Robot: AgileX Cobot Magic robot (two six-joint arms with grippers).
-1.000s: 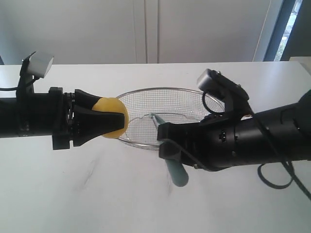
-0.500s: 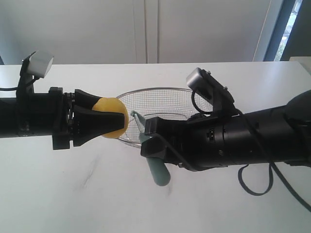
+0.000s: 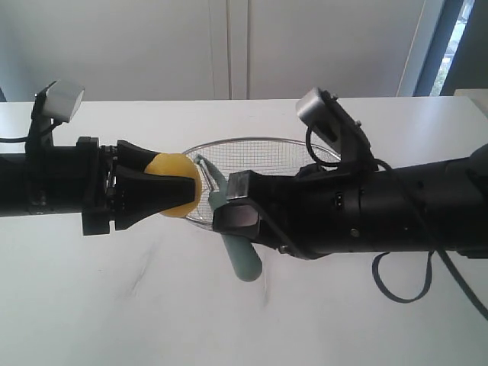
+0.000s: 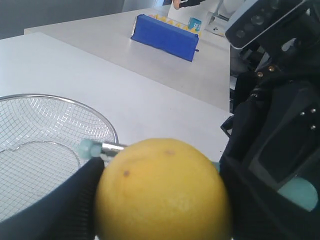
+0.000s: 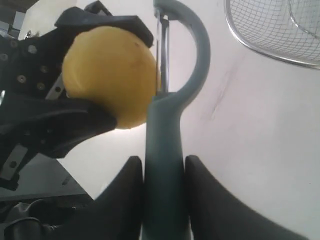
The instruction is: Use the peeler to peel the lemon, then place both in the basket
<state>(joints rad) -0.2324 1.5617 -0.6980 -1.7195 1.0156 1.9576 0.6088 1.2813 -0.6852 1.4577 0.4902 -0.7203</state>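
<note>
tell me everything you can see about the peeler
The peeler is slim, with a matte teal-green, plastic-looking handle that widens into a looped head spanned by a thin metal blade. The right gripper holds it off the table, jaws shut on the handle. The blade sits right at the side of the lemon, seemingly touching it, near the rim of the basket.

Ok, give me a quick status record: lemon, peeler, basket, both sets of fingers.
lemon: held in the air by the left fingers, skin looks unpeeled
peeler: handle clamped between the right fingers, blade at the lemon's side
basket: on the table behind both, holding neither
stage: peeling under way, it seems
</note>
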